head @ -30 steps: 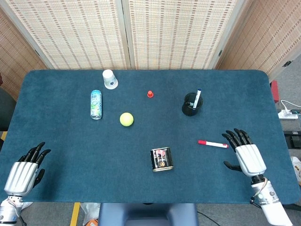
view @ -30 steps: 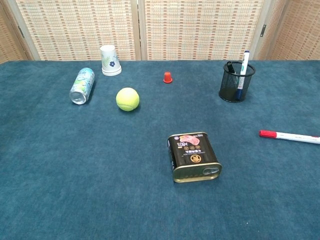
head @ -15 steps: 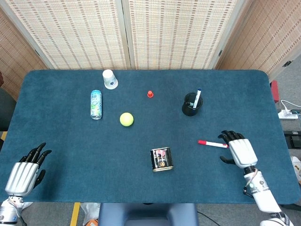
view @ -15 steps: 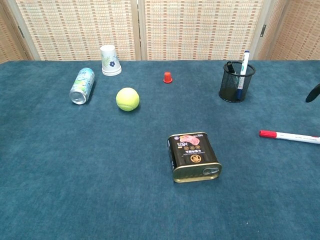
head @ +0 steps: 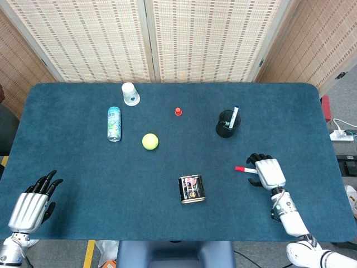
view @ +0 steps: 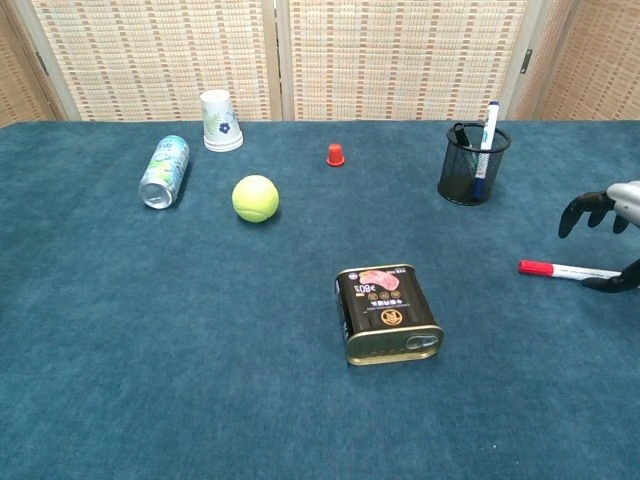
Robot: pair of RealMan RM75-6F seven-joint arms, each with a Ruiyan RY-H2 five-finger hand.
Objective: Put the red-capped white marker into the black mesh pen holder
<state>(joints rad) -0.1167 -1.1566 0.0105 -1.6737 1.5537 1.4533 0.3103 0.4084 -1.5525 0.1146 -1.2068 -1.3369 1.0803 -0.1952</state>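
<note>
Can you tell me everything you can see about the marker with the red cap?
The red-capped white marker is a thin white stick with a red cap at one end. It looks like plastic. It lies flat on the blue table, its cap pointing toward the tin, away from the right hand. That hand hangs over its white end with fingers apart, and whether they touch it cannot be told. The marker is not yet in the black mesh pen holder, which stands farther back.
</note>
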